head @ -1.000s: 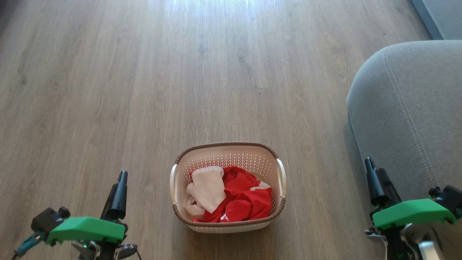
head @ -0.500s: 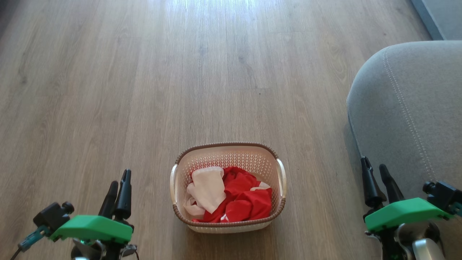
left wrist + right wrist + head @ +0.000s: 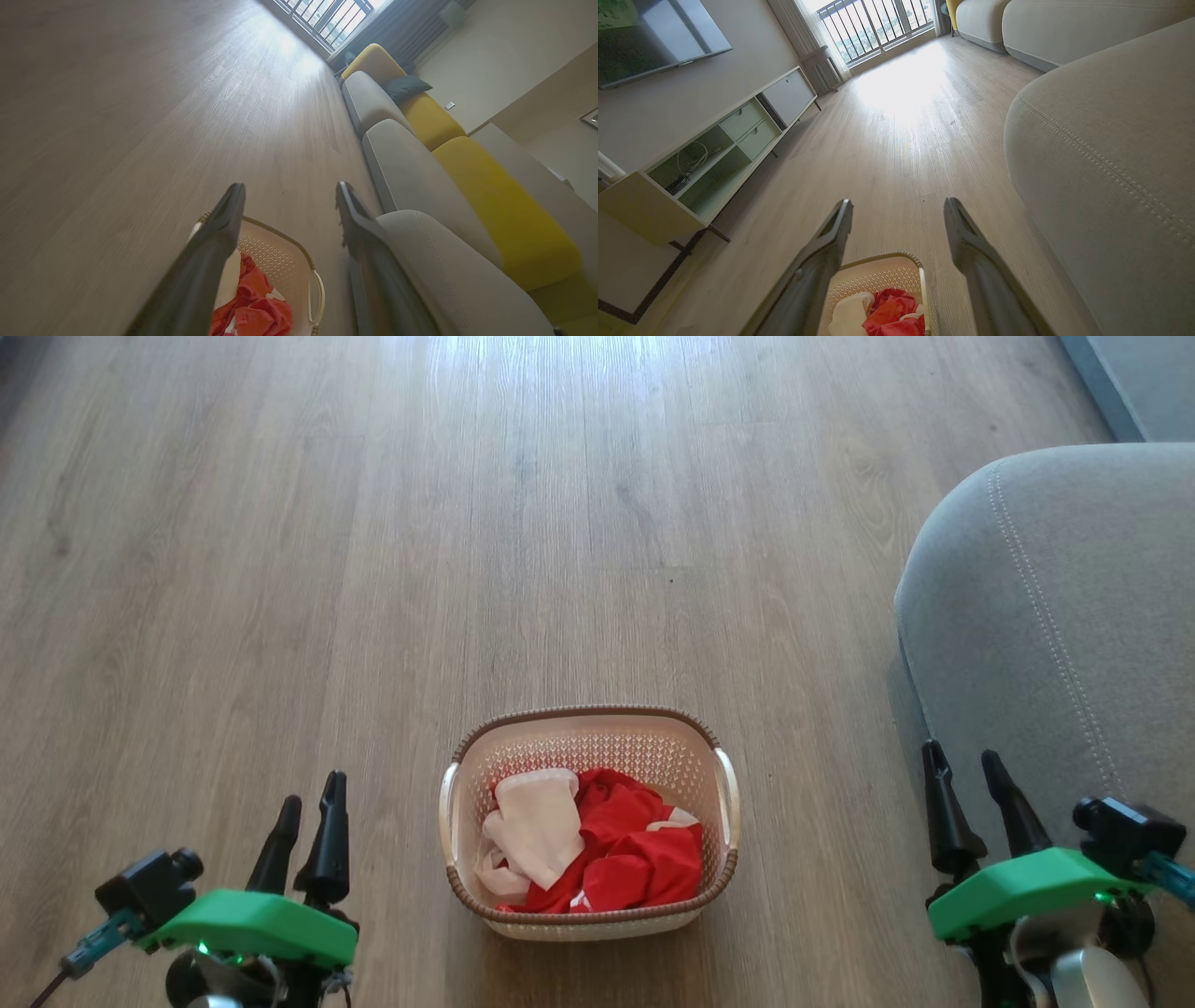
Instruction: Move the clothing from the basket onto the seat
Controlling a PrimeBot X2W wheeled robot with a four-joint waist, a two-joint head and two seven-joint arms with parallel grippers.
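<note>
Red-and-cream clothing [image 3: 644, 859] sits bunched in cream laundry basket [image 3: 588, 747] on wood floor [image 3: 373, 523]; grey seat [image 3: 1055, 616] near, to its right. L gripper [image 3: 314, 788] & R gripper [image 3: 959, 751] both w/ fingers spread, flanking basket, not touching it.

Wood floor [image 3: 373, 523], pale media cabinet [image 3: 747, 128], dark cushion [image 3: 406, 87]

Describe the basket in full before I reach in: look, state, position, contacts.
The basket is a small rectangular cream plastic tub with perforated walls, a brown woven-look rim and a pale handle on each side. It stands upright on the wooden floor, left of the grey seat and apart from it. Red and cream clothing lies crumpled inside, below the rim. The left end effector and right end effector are open, clear of it.
</note>
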